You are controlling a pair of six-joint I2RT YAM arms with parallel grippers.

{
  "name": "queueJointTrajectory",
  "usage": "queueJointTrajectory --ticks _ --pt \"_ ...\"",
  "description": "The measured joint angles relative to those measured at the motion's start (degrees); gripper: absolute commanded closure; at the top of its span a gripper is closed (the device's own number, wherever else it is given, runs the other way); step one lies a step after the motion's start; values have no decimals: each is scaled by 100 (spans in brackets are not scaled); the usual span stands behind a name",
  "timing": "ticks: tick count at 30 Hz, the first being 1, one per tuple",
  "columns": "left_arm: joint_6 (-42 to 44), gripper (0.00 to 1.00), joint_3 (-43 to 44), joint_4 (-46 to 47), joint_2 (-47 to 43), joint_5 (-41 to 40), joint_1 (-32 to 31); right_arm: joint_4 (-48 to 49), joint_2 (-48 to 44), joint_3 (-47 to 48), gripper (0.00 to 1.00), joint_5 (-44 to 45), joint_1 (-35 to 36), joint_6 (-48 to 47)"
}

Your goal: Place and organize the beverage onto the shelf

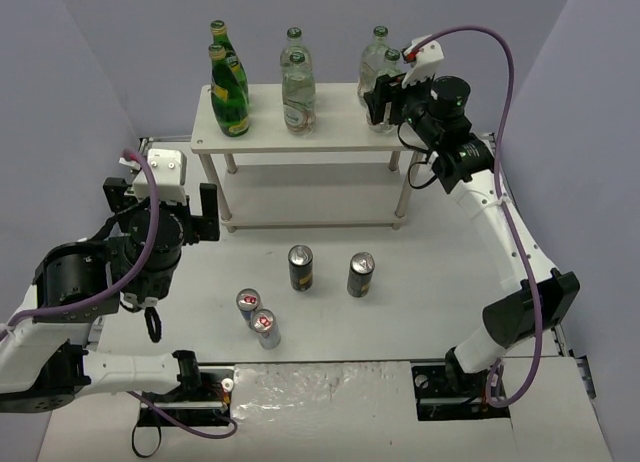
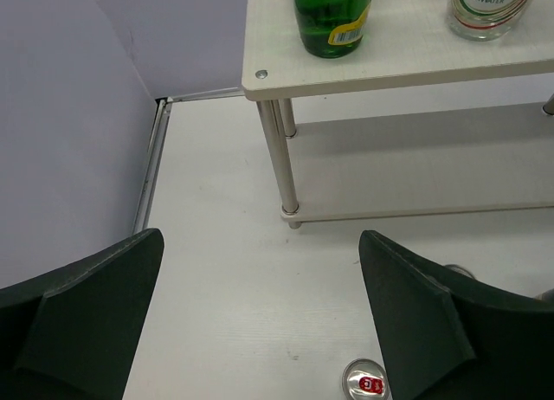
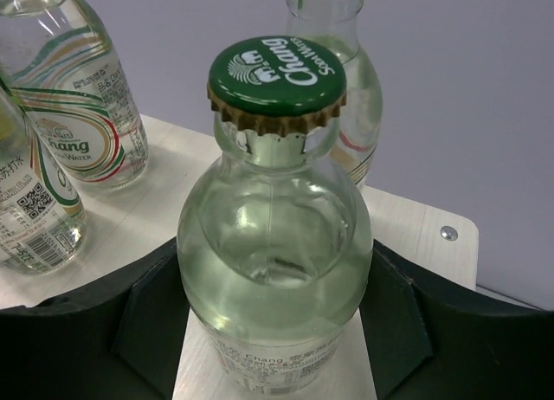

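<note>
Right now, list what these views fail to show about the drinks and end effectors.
Right wrist view: whether the right end effector grips the clear bottle; its belly hides the contact.
Left wrist view: the silver can is cut by the bottom edge, the dark-green bottle by the top edge.
Top view: label on the left black can, too small.

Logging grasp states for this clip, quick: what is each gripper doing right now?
Left gripper: open, empty.
Right gripper: closed on a clear green-capped bottle standing on the shelf.
</note>
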Motion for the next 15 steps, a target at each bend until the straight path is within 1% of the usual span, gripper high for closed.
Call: queueJointTrajectory --ticks 5,7,10,15 --pt "-35 6 -216 20 2 299 275 120 153 87 100 17 17 48" --pt "-33 6 -297 35 -2 422 365 131 203 138 97 131 74 39" --pt "-31 6 -398 61 24 619 527 129 269 205 95 321 208 28" --pt "-42 6 -494 74 96 887 719 151 291 216 82 507 328 26"
